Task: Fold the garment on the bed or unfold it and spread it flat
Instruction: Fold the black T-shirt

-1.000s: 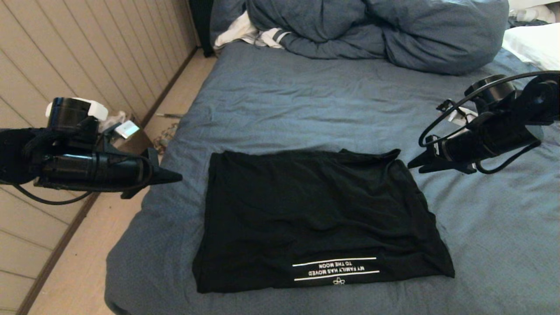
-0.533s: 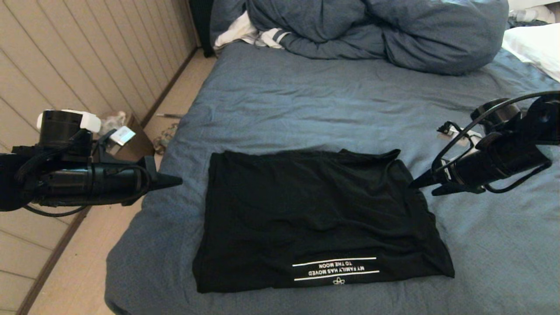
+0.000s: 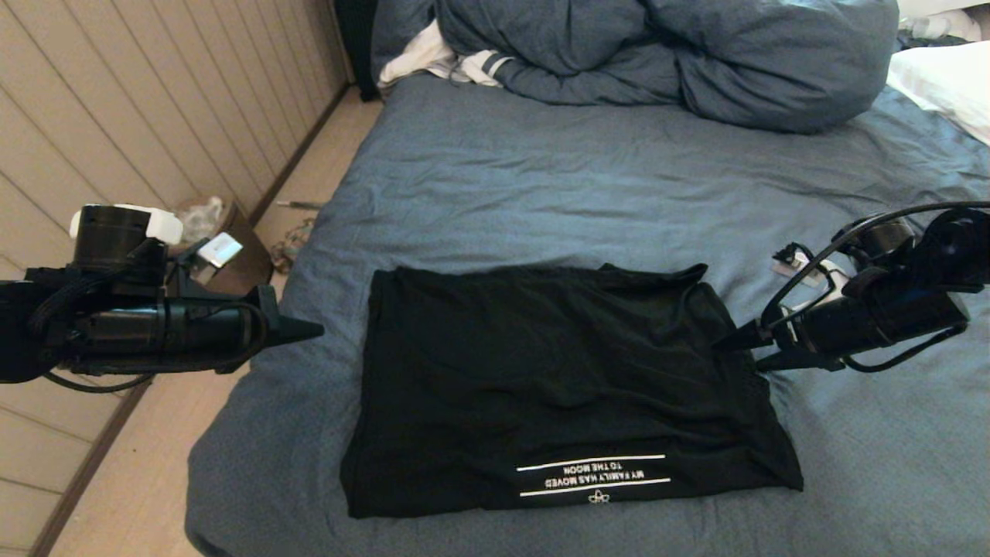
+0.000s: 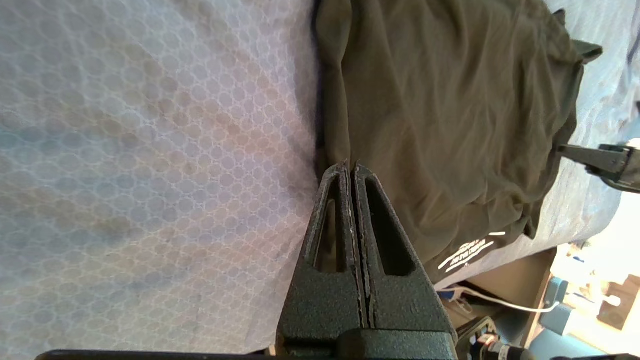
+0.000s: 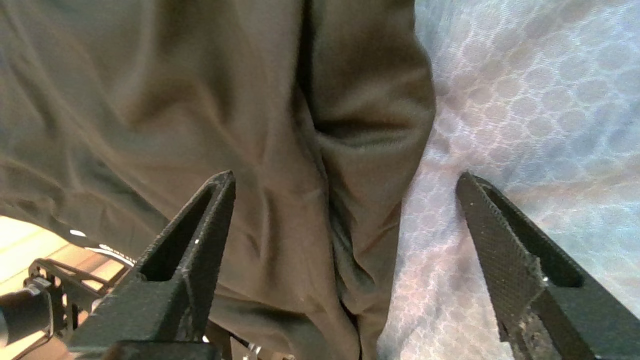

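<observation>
The garment [image 3: 564, 387] is found folded into a rough rectangle near the foot edge of the bed [image 3: 541, 178], plain black side up, with a strip of white lettering [image 3: 593, 475] exposed at its 6 o'clock edge; its position and outline are unchanged over the last second. What has changed is at its 3 o'clock border: the right gripper [image 3: 742, 350] has been brought down and inward from a higher station over the sheet, and its jaws have been spread from nearly closed to wide apart. In the right wrist view the two fingers [image 5: 200, 235] are seen to straddle the rolled side edge of the shirt, nothing being held between them. The left gripper [image 3: 313, 331] is recorded at the 9 o'clock side, just beside the shirt's edge, slightly lower than before, its jaws pressed together and empty. The blue duvet [image 3: 696, 54] and a white striped cloth [image 3: 441, 58] lie undisturbed at 12 o'clock, well apart from the shirt. It is judged that a pinch on the right-hand edge is being prepared, probably for a further fold across; no cloth is yet taken up.
</observation>
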